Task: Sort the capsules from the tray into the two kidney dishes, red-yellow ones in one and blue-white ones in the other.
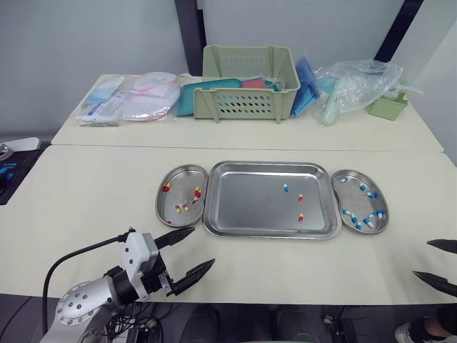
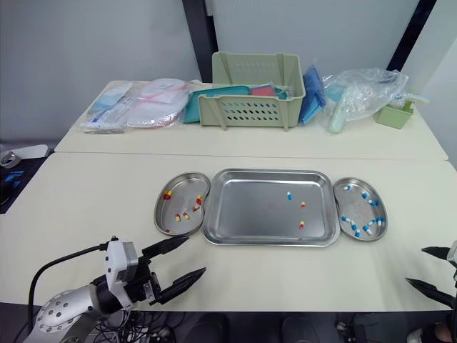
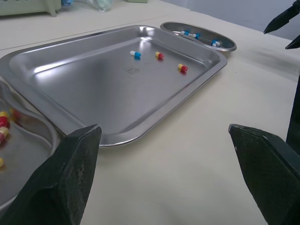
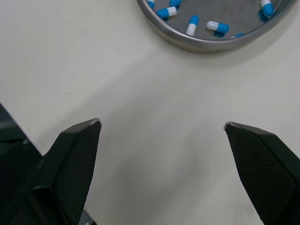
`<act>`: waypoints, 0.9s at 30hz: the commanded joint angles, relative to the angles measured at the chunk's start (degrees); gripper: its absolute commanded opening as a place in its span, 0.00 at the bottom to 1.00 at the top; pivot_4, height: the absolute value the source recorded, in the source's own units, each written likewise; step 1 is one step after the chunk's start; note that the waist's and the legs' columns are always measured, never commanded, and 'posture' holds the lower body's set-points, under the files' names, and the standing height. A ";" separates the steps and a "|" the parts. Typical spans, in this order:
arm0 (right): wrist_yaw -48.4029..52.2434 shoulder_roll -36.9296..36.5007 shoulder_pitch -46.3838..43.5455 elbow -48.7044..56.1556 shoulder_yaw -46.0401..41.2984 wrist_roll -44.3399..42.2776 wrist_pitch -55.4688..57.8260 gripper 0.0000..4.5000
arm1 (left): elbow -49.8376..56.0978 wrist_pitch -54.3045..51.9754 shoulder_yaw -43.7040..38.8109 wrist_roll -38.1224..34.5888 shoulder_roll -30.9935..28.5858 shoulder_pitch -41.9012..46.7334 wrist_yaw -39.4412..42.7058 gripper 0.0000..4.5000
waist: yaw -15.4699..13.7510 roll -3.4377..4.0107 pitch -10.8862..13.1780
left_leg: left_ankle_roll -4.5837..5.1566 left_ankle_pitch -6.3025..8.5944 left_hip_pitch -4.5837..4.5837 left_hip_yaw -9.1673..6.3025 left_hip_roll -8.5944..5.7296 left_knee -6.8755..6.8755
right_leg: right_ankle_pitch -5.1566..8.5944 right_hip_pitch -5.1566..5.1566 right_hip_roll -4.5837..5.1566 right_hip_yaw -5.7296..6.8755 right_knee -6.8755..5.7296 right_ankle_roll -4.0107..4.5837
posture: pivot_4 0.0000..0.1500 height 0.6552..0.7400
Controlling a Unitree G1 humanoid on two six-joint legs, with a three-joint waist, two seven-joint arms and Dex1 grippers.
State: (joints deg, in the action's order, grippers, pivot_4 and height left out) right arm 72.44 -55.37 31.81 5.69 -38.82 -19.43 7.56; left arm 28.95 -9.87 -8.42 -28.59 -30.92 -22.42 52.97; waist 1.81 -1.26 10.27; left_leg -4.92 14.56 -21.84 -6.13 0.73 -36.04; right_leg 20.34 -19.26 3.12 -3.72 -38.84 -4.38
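Left eye view: your left claw (image 1: 203,246), spread apart, sits lower left, below the tray's (image 1: 243,211) corner; right claw (image 1: 421,259), spread too, lower right. Left wrist view catches three capsules (image 3: 159,55) inside.

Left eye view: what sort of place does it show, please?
Probably a mock clinic or pharmacy bench, not a home. A steel tray holds loose capsules, with a left kidney dish and a right kidney dish beside it. Sealed medical-looking packets lie by a green basket on the rear table.
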 commanded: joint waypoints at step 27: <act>-51.52 27.80 -39.28 27.54 45.03 7.88 37.09 0.62 | -1.97 4.84 4.97 2.58 1.37 3.00 -1.72 1.00 | 0.21 0.01 0.01 | -0.01 -0.01 -0.03 -0.14 0.02 -0.02 | -0.01 -0.10 -0.03 0.07 -0.10 0.00 | 1.00 1.00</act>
State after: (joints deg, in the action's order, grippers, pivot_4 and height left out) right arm 22.98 -27.94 -5.46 33.29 5.42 -13.21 42.79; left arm 26.14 -5.93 -3.78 -26.20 -29.80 -19.43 51.60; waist 2.02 -1.25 10.28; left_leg -4.92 14.55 -21.88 -6.26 0.75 -36.06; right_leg 20.33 -19.38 3.09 -3.65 -38.95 -4.38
